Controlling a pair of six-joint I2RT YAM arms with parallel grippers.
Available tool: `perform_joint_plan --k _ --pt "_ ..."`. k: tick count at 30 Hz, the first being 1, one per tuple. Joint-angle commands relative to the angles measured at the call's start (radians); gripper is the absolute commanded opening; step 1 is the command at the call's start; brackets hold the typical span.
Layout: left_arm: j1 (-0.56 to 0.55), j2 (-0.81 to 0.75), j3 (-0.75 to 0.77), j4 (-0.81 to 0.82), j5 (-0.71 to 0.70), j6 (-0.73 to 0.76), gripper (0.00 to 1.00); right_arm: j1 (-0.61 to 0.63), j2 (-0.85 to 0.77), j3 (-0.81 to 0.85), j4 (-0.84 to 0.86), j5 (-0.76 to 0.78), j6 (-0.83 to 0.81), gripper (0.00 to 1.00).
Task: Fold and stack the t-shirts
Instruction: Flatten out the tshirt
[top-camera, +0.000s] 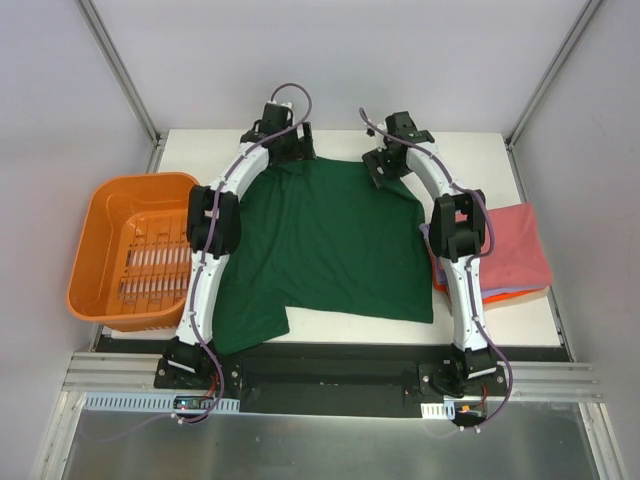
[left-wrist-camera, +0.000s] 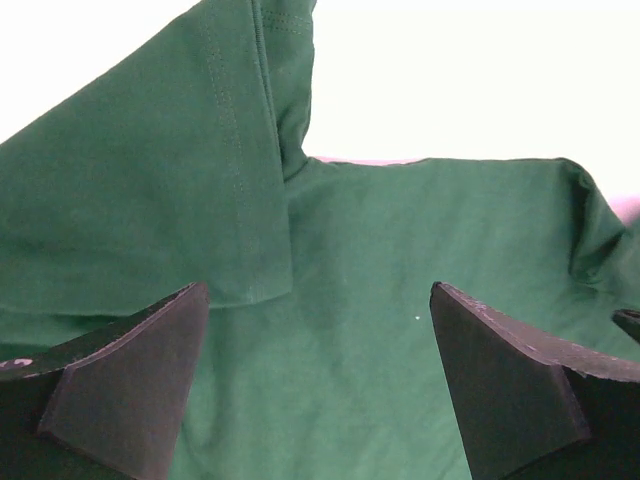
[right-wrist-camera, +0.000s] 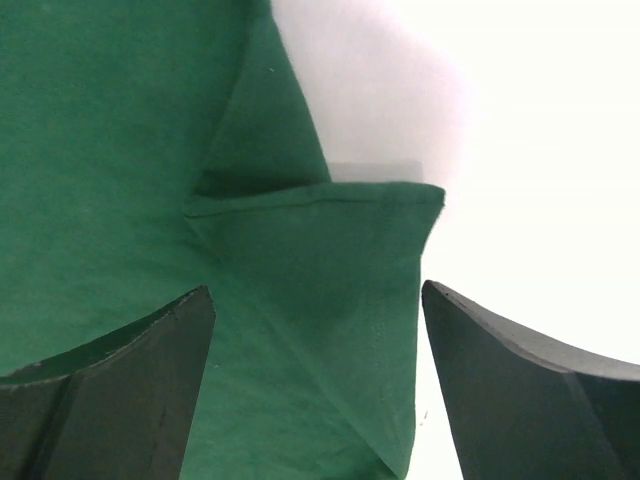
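We see the dark green t-shirt spread across the middle of the white table. A folded pile of shirts, pink-red on top, lies at the table's right edge, and an orange basket sits off to the left. At the shirt's far edge, the left gripper holds its fingers wide apart above a folded-over sleeve, clasping nothing. The right gripper is likewise spread wide over a corner of the cloth, and we cannot tell whether any fingertip touches the fabric.
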Motion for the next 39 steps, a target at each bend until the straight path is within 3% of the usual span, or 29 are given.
perform_joint_plan --k 1,5,9,13,16,20,25,29,39 --pt "-0.008 0.054 0.090 -0.002 -0.007 0.038 0.91 -0.013 -0.024 0.057 -0.044 -0.040 0.064 0.86" --pt "-0.023 0.090 0.117 -0.002 -0.010 0.055 0.85 -0.034 -0.027 0.054 -0.068 -0.110 0.009 0.84" --pt "-0.023 0.097 0.120 -0.006 -0.034 0.042 0.78 -0.034 -0.014 0.022 -0.059 -0.086 -0.121 0.83" --pt "-0.031 0.076 0.090 -0.014 -0.103 0.016 0.74 -0.040 0.008 0.014 -0.018 -0.028 -0.131 0.72" --pt "-0.039 0.086 0.093 -0.025 -0.143 0.007 0.73 -0.053 0.016 0.014 0.048 0.005 -0.061 0.53" --pt "-0.037 0.113 0.123 -0.048 -0.188 -0.027 0.67 -0.065 0.003 -0.008 0.127 0.147 0.026 0.49" --pt "-0.034 0.140 0.163 -0.059 -0.178 -0.050 0.63 -0.077 -0.007 -0.040 0.114 0.137 -0.010 0.42" --pt "-0.031 0.156 0.194 -0.060 -0.177 -0.057 0.56 -0.085 -0.015 -0.087 0.095 0.094 -0.059 0.42" --pt "-0.029 0.154 0.191 -0.134 -0.194 -0.067 0.49 -0.111 -0.049 -0.147 0.082 0.025 -0.036 0.45"
